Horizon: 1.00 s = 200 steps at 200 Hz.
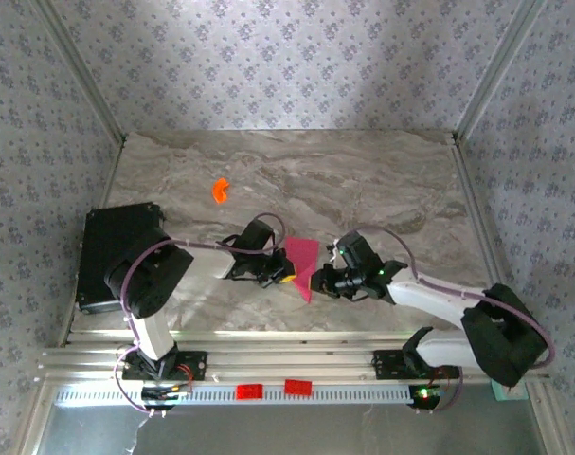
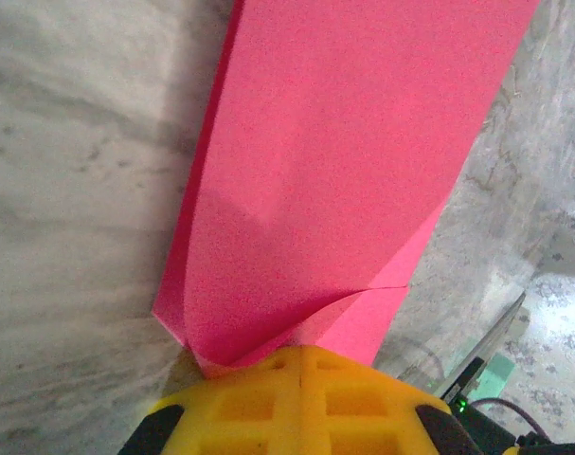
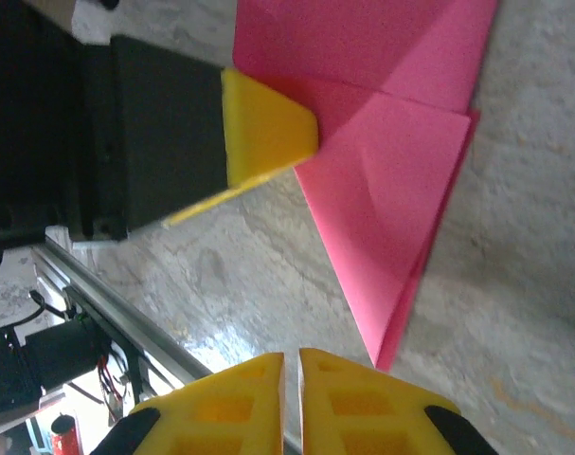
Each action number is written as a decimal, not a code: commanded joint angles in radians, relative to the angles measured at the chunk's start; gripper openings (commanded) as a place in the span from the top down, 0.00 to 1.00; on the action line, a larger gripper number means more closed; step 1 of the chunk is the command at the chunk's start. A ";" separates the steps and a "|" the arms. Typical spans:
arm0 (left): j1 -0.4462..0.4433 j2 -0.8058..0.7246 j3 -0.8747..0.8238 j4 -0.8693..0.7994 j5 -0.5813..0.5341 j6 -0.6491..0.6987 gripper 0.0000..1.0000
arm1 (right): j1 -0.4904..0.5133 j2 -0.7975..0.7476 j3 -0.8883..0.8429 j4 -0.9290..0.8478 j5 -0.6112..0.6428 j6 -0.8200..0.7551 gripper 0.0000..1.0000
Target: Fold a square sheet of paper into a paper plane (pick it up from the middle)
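My left gripper (image 2: 301, 370) is pressed together, tips on the paper's (image 1: 303, 258) left edge; I can't tell whether it pinches it. The paper lies folded on the table (image 1: 391, 180), its far end cut off in the left wrist view. My right gripper (image 3: 292, 379), nearly closed and empty, sits just beside the paper's point.

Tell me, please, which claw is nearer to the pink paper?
Left. The left claw is closed on an edge of the pink paper, touching it. The right claw is closed beside the paper's pointed tip, a little apart from it.
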 commanded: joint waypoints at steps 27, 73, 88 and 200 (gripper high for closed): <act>-0.041 0.020 -0.032 -0.024 -0.106 -0.082 1.00 | 0.000 0.175 0.090 0.073 -0.048 -0.013 0.86; -0.050 0.035 -0.025 0.025 -0.125 -0.098 1.00 | -0.032 0.312 0.072 0.064 -0.058 -0.067 0.86; -0.051 0.023 -0.031 0.027 -0.140 -0.098 1.00 | -0.029 0.333 0.057 0.047 -0.068 -0.088 0.86; -0.072 -0.032 0.009 -0.015 -0.087 0.032 0.93 | -0.043 0.358 0.028 0.005 -0.025 -0.082 0.90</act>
